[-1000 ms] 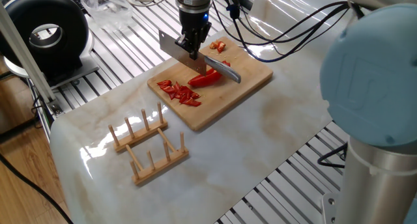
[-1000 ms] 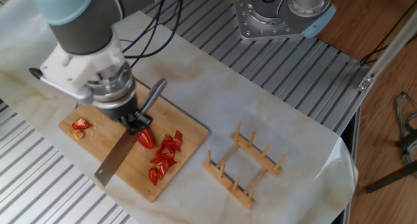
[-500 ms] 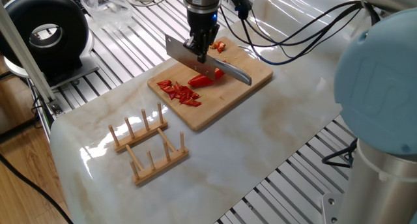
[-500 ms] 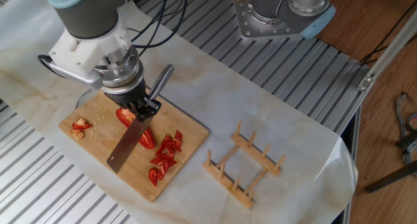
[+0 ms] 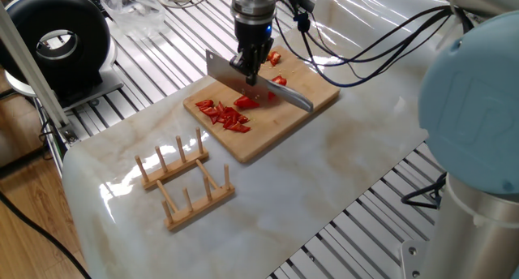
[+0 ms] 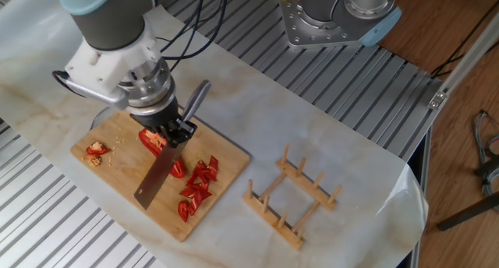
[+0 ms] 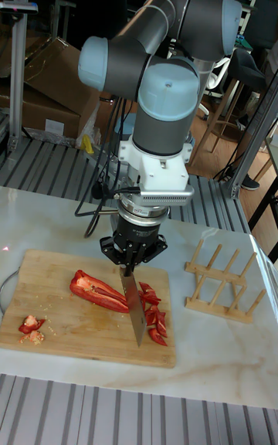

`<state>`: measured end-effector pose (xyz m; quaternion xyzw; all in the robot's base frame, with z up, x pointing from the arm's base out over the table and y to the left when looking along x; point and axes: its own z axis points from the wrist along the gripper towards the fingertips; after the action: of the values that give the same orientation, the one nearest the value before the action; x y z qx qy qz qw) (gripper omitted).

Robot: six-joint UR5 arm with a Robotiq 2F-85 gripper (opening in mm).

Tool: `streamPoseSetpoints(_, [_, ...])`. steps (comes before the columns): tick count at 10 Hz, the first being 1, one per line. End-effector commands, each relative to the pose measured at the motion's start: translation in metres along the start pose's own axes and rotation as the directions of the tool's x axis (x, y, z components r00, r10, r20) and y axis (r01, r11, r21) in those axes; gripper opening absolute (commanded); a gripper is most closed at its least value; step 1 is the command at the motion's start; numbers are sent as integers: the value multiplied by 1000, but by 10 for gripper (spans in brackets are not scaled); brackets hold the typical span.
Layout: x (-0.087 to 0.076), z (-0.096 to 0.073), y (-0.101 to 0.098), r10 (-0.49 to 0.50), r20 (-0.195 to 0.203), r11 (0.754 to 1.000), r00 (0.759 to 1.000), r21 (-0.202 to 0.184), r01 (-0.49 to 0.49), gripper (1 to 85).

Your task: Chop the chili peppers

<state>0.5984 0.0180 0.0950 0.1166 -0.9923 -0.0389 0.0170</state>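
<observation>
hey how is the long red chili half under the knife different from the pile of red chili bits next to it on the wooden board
The long glossy red chili half is one uncut, curved, tapering piece; the pile of small red chili bits is many short slices. In the tall fixed view the half lies left of the steel knife blade, the bits right of it. The blade rests across the half's end; the bits lie free. Both are bright red and sit on the wooden cutting board.

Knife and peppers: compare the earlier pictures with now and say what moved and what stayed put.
The end effector, shut on the knife, shifted the blade along the uncut pepper half, towards the pile of cut pieces and away from the far scraps. The pile, the scraps, the board and the wooden rack stayed put.
</observation>
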Motion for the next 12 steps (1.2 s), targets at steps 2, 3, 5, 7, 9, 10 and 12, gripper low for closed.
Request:
streamPoseSetpoints(2, [-4,8,-2,-8,-7,1000,1000,24,8,13])
streamPoseSetpoints(3, [-4,8,-3,-6,-8,1000,1000,27,6,13])
streamPoseSetpoints(5, [-4,3,0,0,-8,1000,1000,21,0,13])
streamPoseSetpoints(7, [-4,0,-2,-11,-11,1000,1000,25,11,13])
streamPoseSetpoints(9, [-3,-1,-6,-22,-13,999,1000,37,23,13])
streamPoseSetpoints(10, [-4,-1,-9,-24,-13,999,1000,40,24,13])
streamPoseSetpoints(12, [-2,0,-6,-15,-22,1000,1000,25,15,13])
